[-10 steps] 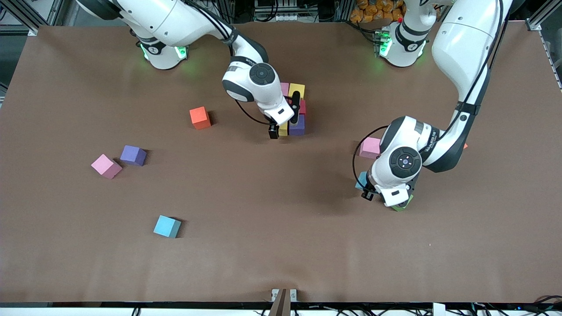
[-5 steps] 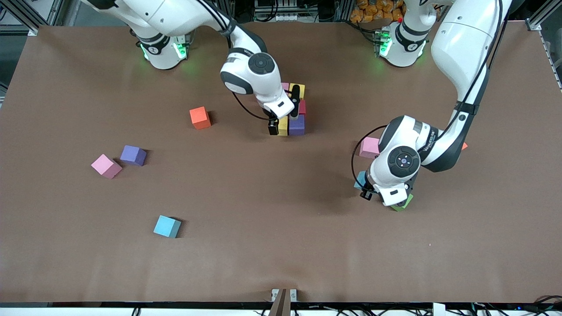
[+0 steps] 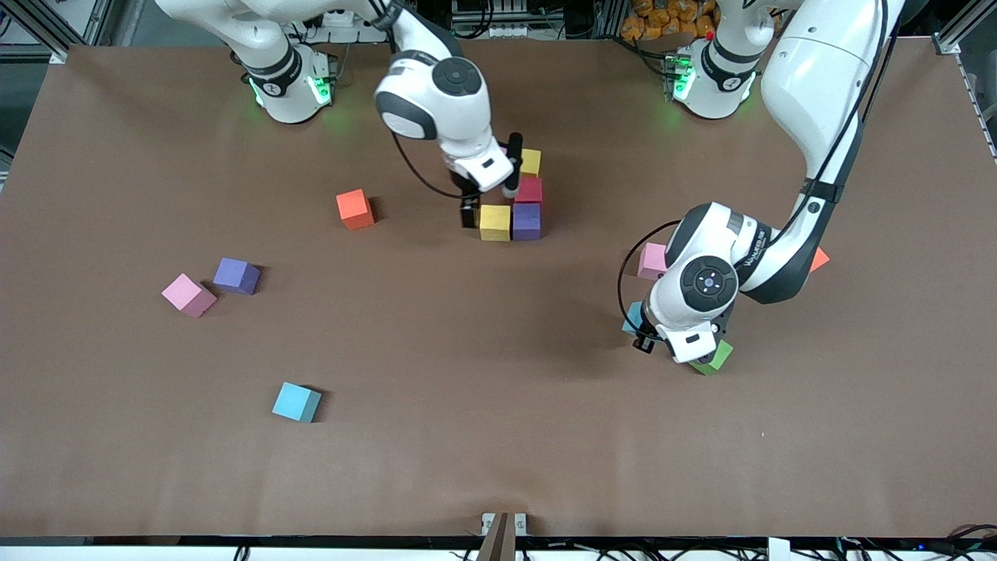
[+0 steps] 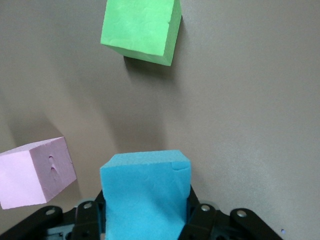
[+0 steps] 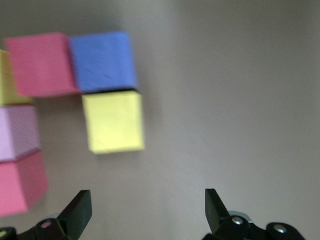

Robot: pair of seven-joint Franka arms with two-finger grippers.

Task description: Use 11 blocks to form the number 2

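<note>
Left fingers (image 4: 145, 227) clamped on light blue foam cube (image 4: 145, 195); right fingers (image 5: 145, 210) wide, empty. Carry level, set flush beside yellow foam cube (image 3: 494, 222).

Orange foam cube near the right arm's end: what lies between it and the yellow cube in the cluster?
Bare brown table and the right gripper's dark fingertip between the orange foam cube and the yellow foam cube, per the front view.

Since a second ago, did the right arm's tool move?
Yes. The open right tool has pulled away from the yellow block, toward the robots' bases, so that block now shows fully.
</note>
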